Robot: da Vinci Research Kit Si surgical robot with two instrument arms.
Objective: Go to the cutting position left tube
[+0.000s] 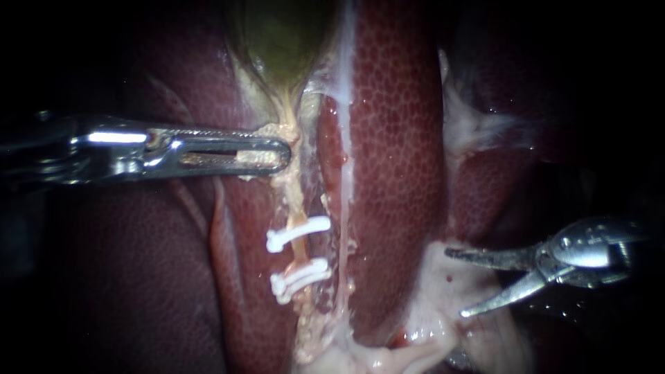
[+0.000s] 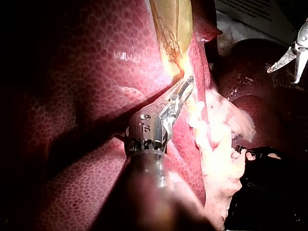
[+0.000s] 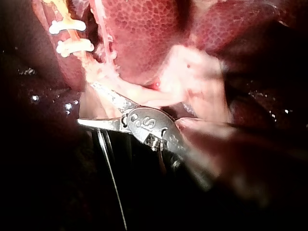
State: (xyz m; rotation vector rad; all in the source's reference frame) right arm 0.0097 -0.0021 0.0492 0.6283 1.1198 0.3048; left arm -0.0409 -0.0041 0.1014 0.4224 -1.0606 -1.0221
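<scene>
The left tube [image 1: 298, 208] is a yellowish strand running down from the green gallbladder [image 1: 280, 41], with three white clips [image 1: 299, 234] [image 1: 300, 278] across it. My left instrument [image 1: 280, 156] lies level from the left, its slotted jaws shut on pale tissue at the gallbladder's neck, above the clips. My right instrument [image 1: 455, 284] ends in two thin blades that stand open over pale tissue, well to the right of the clipped tube. In the right wrist view the open blades [image 3: 85, 103] lie short of the clips [image 3: 67, 26]. The left wrist view shows the jaws [image 2: 189, 82] at the gallbladder [image 2: 173, 24].
Dark red liver [image 1: 395, 138] lies on both sides of the tube. A second whitish strand [image 1: 345, 194] runs beside it on the right. Ragged pale tissue [image 1: 429, 325] lies under the right blades. My right instrument's blades [image 2: 291, 55] show far off in the left wrist view.
</scene>
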